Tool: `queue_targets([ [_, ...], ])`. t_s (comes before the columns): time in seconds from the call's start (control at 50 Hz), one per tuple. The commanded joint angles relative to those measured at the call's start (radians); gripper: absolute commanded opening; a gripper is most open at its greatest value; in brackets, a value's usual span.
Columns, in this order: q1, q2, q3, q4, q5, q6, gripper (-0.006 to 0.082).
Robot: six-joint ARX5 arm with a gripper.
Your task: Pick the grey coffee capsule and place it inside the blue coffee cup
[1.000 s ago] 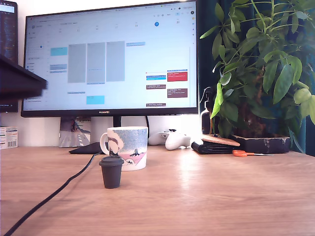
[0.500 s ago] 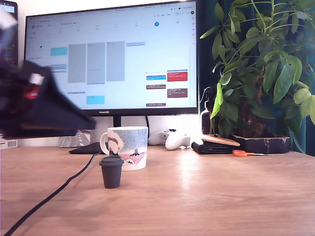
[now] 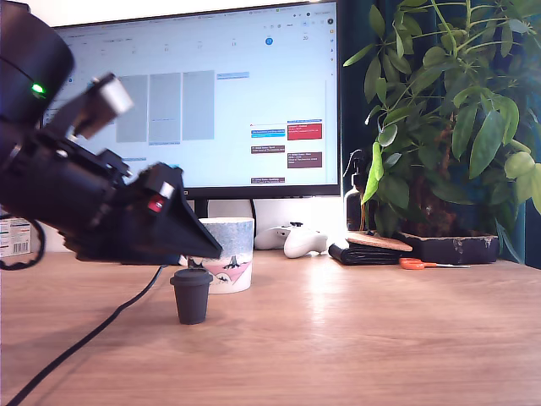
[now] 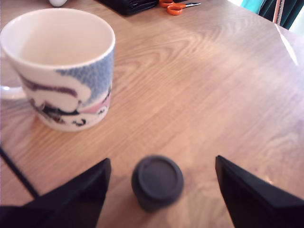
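The word HUAWEI is printed on the bottom bezel of the monitor (image 3: pixel 194 97), which stands behind the blue coffee cup (image 3: pixel 226 254) and shows a calendar page whose entries are too small to read. A white box (image 3: pixel 14 235) with faint print that cannot be read sits at the exterior view's left edge, well to that side of the cup.

The grey coffee capsule (image 3: pixel 191 296) stands upright on the table (image 3: pixel 363 338), just in front of the cup and apart from it. The cup itself rests on the table with its mouth up, and the wrist view shows its inside bare and white.

The end effector (image 4: pixel 159 183) is spread wide: in the wrist view its two dark fingers (image 4: pixel 76 194) lie on either side of the capsule (image 4: pixel 157 181), neither touching it. In the exterior view the arm's black body (image 3: pixel 93 199) comes in from the exterior view's left, its pointed tip just above the capsule and covering part of the cup.

The exterior view shows the things beyond the cup: a white game controller (image 3: pixel 296 239), a dark wallet-like object (image 3: pixel 368 251) and a leafy plant (image 3: pixel 448 118), all toward the exterior view's right of the cup. A black cable (image 3: pixel 84 338) runs across the table past the capsule. The orange-handled scissors (image 3: pixel 418 264) appear in both views, far past the cup in the wrist view (image 4: pixel 175 7).
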Motion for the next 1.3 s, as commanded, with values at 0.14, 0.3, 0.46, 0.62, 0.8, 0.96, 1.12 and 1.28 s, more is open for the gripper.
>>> queue_targets([
  [0.14, -0.008, 0.071, 0.041, -0.053, 0.007, 0.027, 0.0646],
  [0.3, -0.008, 0.072, 0.056, -0.081, 0.003, 0.047, 0.0536],
  [0.46, -0.008, 0.072, 0.058, -0.08, 0.003, 0.053, 0.0301],
  [0.62, -0.008, 0.072, 0.062, -0.08, 0.004, 0.064, 0.0248],
  [0.8, -0.008, 0.072, 0.096, -0.042, 0.08, 0.039, 0.0248],
  [0.96, -0.01, 0.071, 0.204, -0.023, 0.164, -0.013, 0.0249],
  [1.12, -0.006, 0.071, 0.341, -0.057, 0.156, -0.011, 0.0248],
  [1.28, 0.015, 0.072, 0.443, -0.156, 0.071, 0.084, 0.0248],
])
